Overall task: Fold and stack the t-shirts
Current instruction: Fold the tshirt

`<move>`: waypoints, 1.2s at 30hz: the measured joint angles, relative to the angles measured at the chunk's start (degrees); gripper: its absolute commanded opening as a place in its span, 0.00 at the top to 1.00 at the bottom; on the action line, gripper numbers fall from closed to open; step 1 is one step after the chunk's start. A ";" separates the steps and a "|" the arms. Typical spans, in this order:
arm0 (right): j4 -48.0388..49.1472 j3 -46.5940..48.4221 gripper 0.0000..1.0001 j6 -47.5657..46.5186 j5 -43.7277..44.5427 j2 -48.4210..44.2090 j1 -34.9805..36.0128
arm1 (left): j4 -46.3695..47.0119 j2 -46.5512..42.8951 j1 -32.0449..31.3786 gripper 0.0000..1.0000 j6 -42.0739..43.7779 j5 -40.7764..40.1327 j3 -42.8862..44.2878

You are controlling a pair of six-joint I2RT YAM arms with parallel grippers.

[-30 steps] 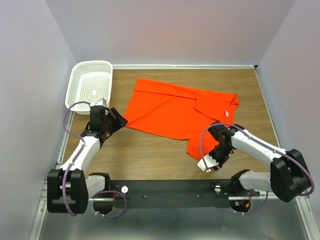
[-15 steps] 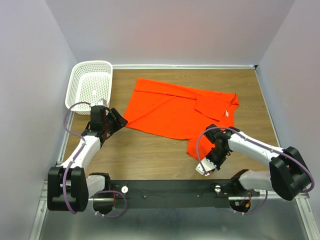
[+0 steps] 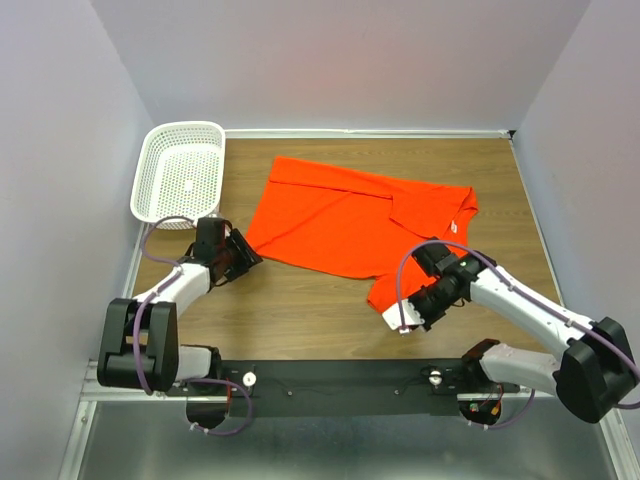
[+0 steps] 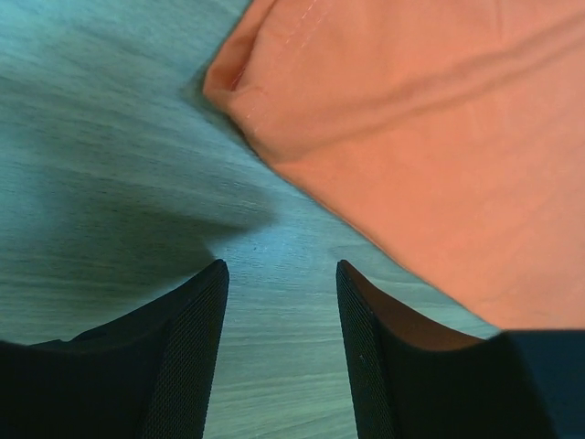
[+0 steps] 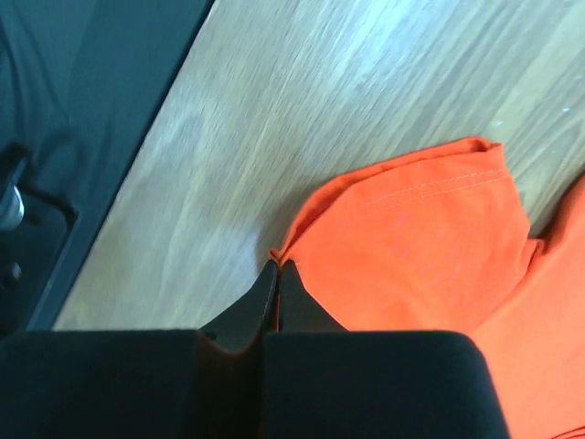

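t-shirt (image 3: 340, 215) lies spread across desk (image 3: 300, 310) centre, a flap folded over its right half; white basket (image 3: 180, 175) sits at far-left corner, apart from it. R gripper (image 5: 277, 273) is closed, tips pinching the shirt's near hem corner, close to desk's near edge. L gripper (image 4: 279, 274) open, nothing betw jaws, low over bare wood just off the shirt's left corner.
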 measured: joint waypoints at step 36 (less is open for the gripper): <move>5.66 10.64 0.99 34.25 -2.45 -14.27 -12.68 | 1.70 11.69 -0.26 1.00 0.26 -13.18 11.28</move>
